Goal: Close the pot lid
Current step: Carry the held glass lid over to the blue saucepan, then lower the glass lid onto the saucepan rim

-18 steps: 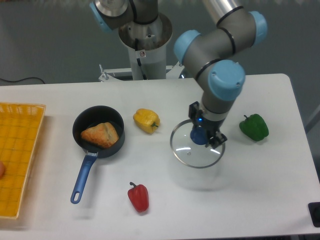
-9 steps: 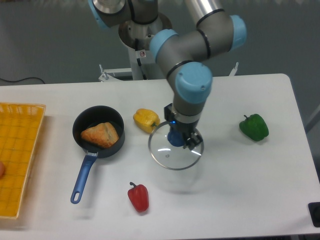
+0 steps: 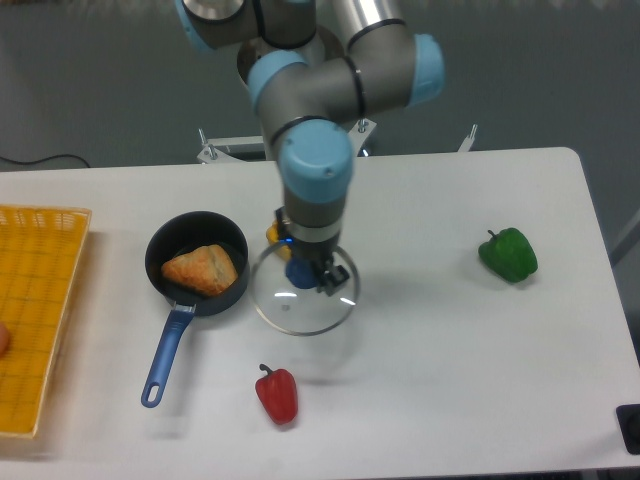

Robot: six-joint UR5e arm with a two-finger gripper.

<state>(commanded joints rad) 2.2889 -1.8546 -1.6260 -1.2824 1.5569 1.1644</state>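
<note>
A: Just to the right of the pot (image 3: 198, 265), the gripper (image 3: 305, 274) is hanging with the lid (image 3: 304, 299) under it, isn't it?

B: Yes. In the fixed camera view, the one view there is, the jaws are pinching the lid's blue knob from both sides, and the glass disc is hanging flat beneath them. A soft shadow on the table (image 3: 450, 360) below the disc suggests it is riding in the air, not resting on the surface.

A: And the pot itself?

B: It is sitting open on the table, a golden pastry (image 3: 202, 268) lying inside. Its long blue handle is running down and slightly left, toward the near edge, away from the lid.

A: So which way is the move going?

B: The pot is lying directly left of the jaws, at about the same depth. The lid's left rim is sitting just beside the pot's right rim, maybe overlapping it in this view; I cannot tell whether they are touching. My reading is that the disc needs to be travelling further left until its knob is centred over the pastry, then lowering.

A: Anything close by?

B: A yellow pepper (image 3: 274, 232) is peeking out behind the wrist, right of the pot. A red pepper (image 3: 277, 393) is lying below the lid, nearer the front edge. A green pepper (image 3: 508, 254) is sitting far right of the pot, well apart.
</note>
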